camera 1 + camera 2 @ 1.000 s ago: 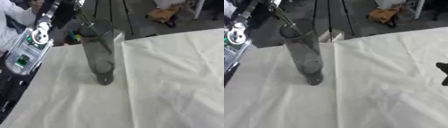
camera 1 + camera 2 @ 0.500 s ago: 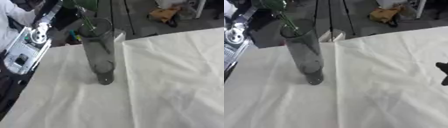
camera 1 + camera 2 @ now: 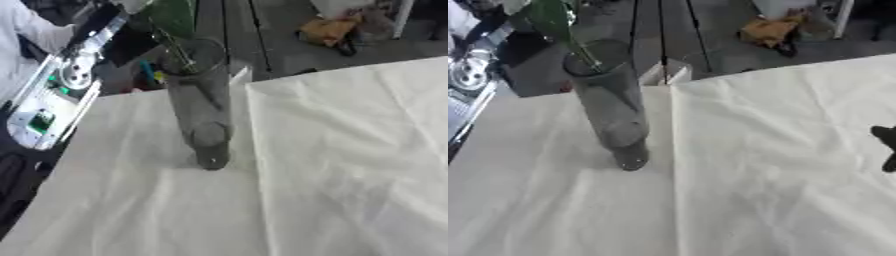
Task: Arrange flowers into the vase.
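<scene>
Just below the robot's left arm [image 3: 61, 95], which comes in from the upper left with its silver joints and a small green light, a tall clear glass vase [image 3: 201, 105] stands upright on a counter [image 3: 350, 165] spread with a wrinkled cream cloth [image 3: 772, 165]. A flower stem [image 3: 178, 52] slants down into the mouth of the vase, its lower end inside the glass near the rim, and a broad green leaf [image 3: 173, 15] rises from it toward the top edge of the view, just above the vase. Something pale sits at the very top beside the leaf, too blurred to make out. The left hand that carries the stem lies up past the leaf and does not show plainly, so whether its fingers are curled round the stem or released cannot be told. The vase rests close to a fold where two sheets of the cloth meet, and its thick base touches the cloth. Well apart from the vase, at the right edge of the right eye view, the right hand [image 3: 885, 150] shows only as a dark shape over the cloth, touching nothing of the task; whether it is clenched or relaxed cannot be told either. Beyond the counter's far edge lie a dark floor and thin black tripod legs [image 3: 662, 30].
</scene>
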